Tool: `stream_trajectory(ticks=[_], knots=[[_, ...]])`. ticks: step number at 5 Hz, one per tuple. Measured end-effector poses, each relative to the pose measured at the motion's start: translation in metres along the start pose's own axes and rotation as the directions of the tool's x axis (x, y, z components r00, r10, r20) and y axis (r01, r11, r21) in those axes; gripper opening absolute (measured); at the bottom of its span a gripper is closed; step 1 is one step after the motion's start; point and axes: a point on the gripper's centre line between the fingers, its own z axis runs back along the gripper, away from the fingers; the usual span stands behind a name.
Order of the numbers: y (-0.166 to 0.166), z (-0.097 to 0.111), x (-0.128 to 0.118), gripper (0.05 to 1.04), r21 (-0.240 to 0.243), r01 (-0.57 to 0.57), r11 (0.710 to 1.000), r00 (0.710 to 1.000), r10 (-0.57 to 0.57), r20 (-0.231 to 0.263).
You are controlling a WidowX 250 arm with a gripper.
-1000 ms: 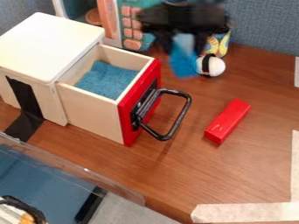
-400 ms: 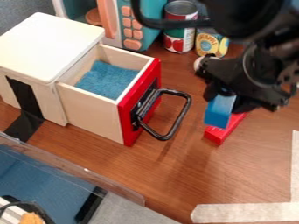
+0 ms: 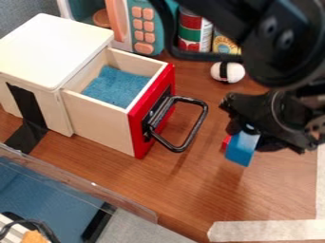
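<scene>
Pinched around a blue block (image 3: 242,149), the black gripper (image 3: 247,132) hangs at the right of the camera view, with its arm coming down from the upper right. Wooden tabletop (image 3: 190,190) stretches from the drawer's black handle (image 3: 189,137) across to the block and on toward the front. Pale tape (image 3: 266,231) marks the front right, and another strip (image 3: 321,185) runs along the right side.

The blue block is tilted, its lower end pointing down and its upper end hidden by the gripper. Its face is smooth, lighter near the top. How high it hangs cannot be told.

Just behind it, a red block (image 3: 226,142) is mostly covered. To the left stands a white-topped box (image 3: 54,50), its red-fronted drawer (image 3: 152,111) pulled out with blue cloth (image 3: 117,86) inside; the handle juts toward the gripper, well apart from it. Farther back are a white ball (image 3: 234,72) with a black band, two cans (image 3: 190,33) partly behind the arm, and a toy microwave (image 3: 143,28).
</scene>
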Motion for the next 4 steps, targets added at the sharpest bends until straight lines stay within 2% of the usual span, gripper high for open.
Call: stream_trajectory(ticks=[2, 3, 4], knots=[[-0.013, -0.013, -0.023, 0.549, 0.009, 0.057, 0.998, 0.998, -0.056, -0.035], [-0.017, -0.017, -0.026, 0.549, -0.006, 0.065, 0.998, 0.997, -0.065, -0.041], [-0.015, -0.021, -0.026, 0.597, -0.024, 0.055, 0.998, 0.997, -0.057, -0.046]])
